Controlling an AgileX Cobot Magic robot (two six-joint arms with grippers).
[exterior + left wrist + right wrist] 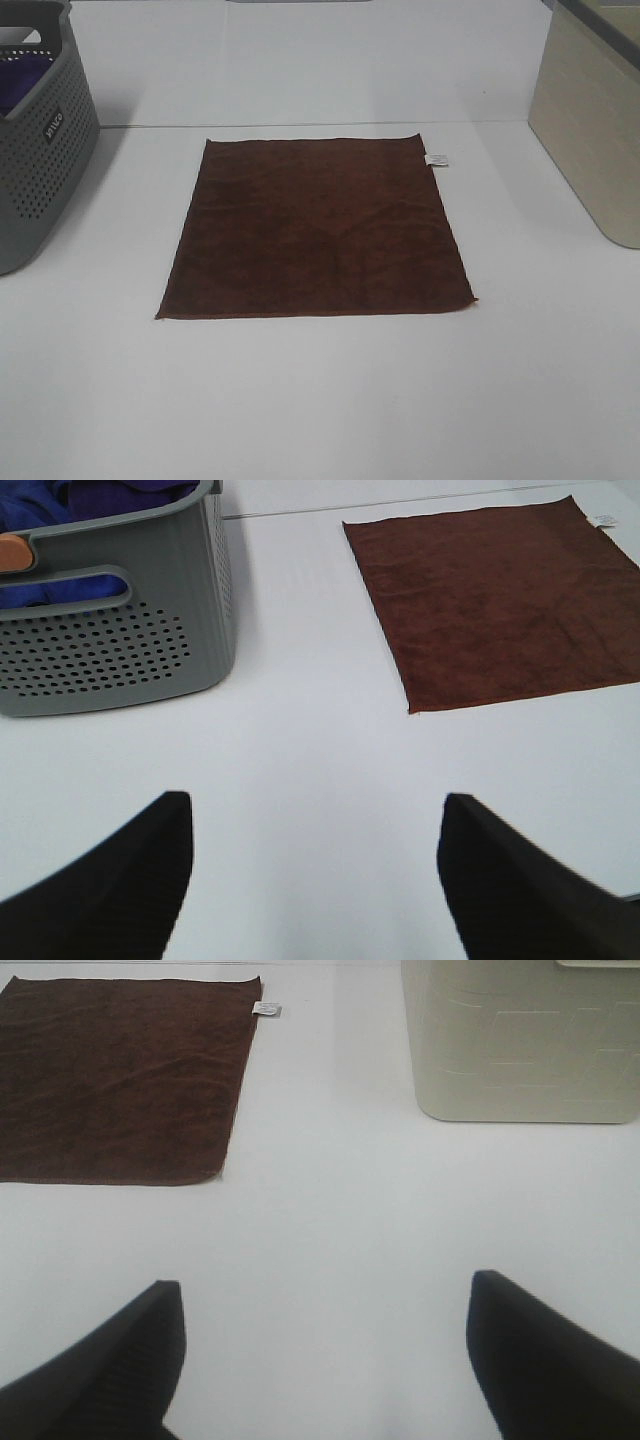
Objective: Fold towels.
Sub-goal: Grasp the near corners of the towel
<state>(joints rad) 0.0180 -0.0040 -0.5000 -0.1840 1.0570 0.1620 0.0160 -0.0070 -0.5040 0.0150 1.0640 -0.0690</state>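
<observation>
Exterior high view shows a white table [320, 420] filling most of the scene. At its left edge stands a grey perforated basket [40, 150] with a purple cloth [20, 75] inside; at the right edge stands a beige bin [590, 120]. Between them, well apart from both, the towel [318, 230] lies at the middle of the table. It is a dark reddish-brown square, spread flat and unfolded, with stitched edges, a fuzzy nap and faint creases across it.

Each wrist view shows its own gripper over bare table, near the towel but not touching it. The left gripper [315, 810] has its dark fingers [120, 880] spread wide and empty, and so does the right gripper [325, 1285]. A small white tag [437, 160] sticks out from the towel's far right corner.
</observation>
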